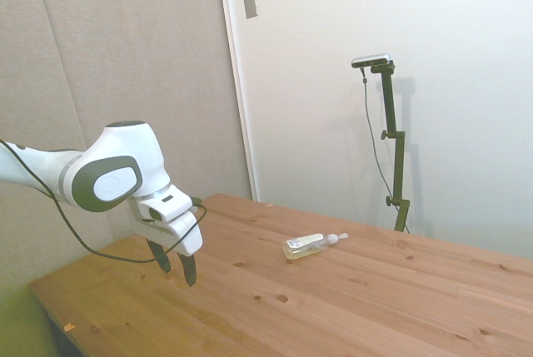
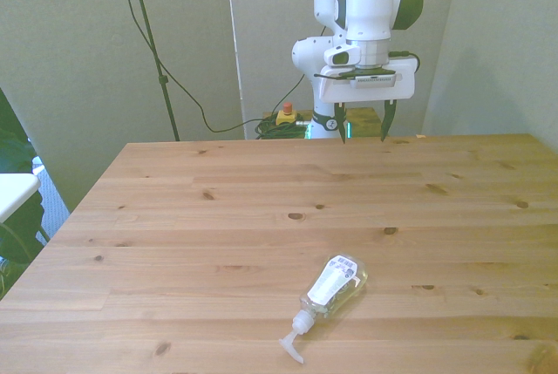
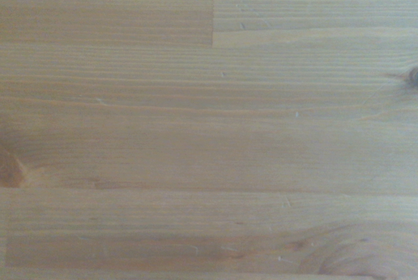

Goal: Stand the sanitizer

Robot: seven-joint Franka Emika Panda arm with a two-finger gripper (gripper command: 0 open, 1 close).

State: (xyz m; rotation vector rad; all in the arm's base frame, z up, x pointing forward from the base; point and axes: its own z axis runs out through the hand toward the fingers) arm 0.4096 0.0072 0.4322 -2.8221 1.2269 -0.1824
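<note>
- The sanitizer (image 2: pixel 336 285) lies flat on its side on the wooden surface (image 2: pixel 261 208), low in the front view, a little right of centre.
- Its white pump top (image 2: pixel 293 339) points toward the lower left of that frame, its base toward the upper right; the white label faces up and yellowish liquid shows through the clear body.
- In the side view the same bottle (image 1: pixel 305 245) sits right of centre, nozzle (image 1: pixel 337 238) aimed toward the frame's right.
- The pincer (image 2: pixel 364 127) hangs at the top of the front view, right of centre, over the far edge of the surface, dark fingers pointing down.
- Its fingers stand well apart, nothing between them.
- In the side view the pincer (image 1: pixel 177 265) shows at lower left, hovering just above the boards, well apart from the bottle.
- The white arm (image 1: pixel 100 176) reaches in from the left of that frame, a black cable (image 1: pixel 79 240) looping beneath it.
- The wrist view gives only bare wood grain (image 3: pixel 209 136), with dark knots at the frame's edges.
</note>
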